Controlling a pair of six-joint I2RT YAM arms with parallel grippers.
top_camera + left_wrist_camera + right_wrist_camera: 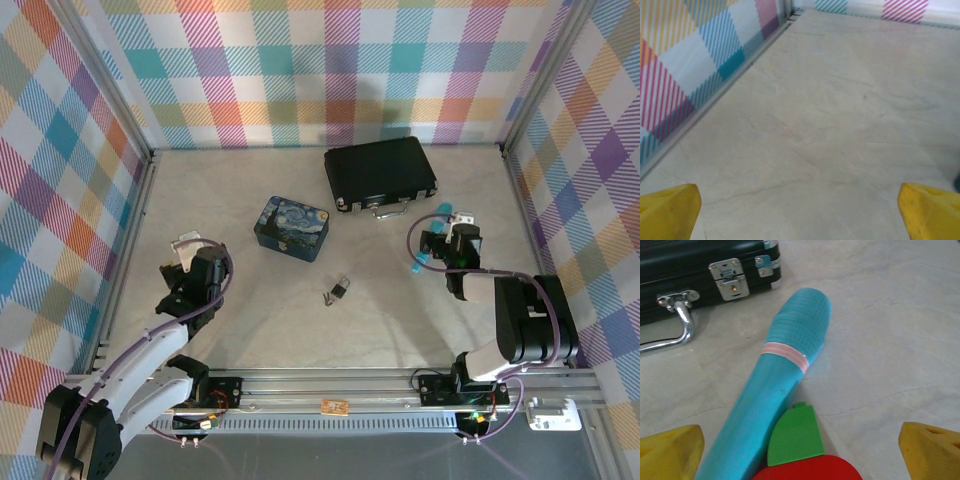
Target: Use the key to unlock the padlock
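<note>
The padlock (343,287), tiny with a dark body and a shiny shackle, lies near the middle of the pale marbled table (250,330). The key (330,297) is just beside it on the near-left, and whether they touch is too small to tell. A blue painted tin (291,227) sits beyond and a black briefcase (380,173) farther back, against plaid walls (300,70). Bare surface rings the lock. The left gripper (183,250) hovers well to the left with its fingertips (670,210) wide apart. The right gripper (440,238), jaws spread, has a teal marker (775,390) lying unclamped between them.
</note>
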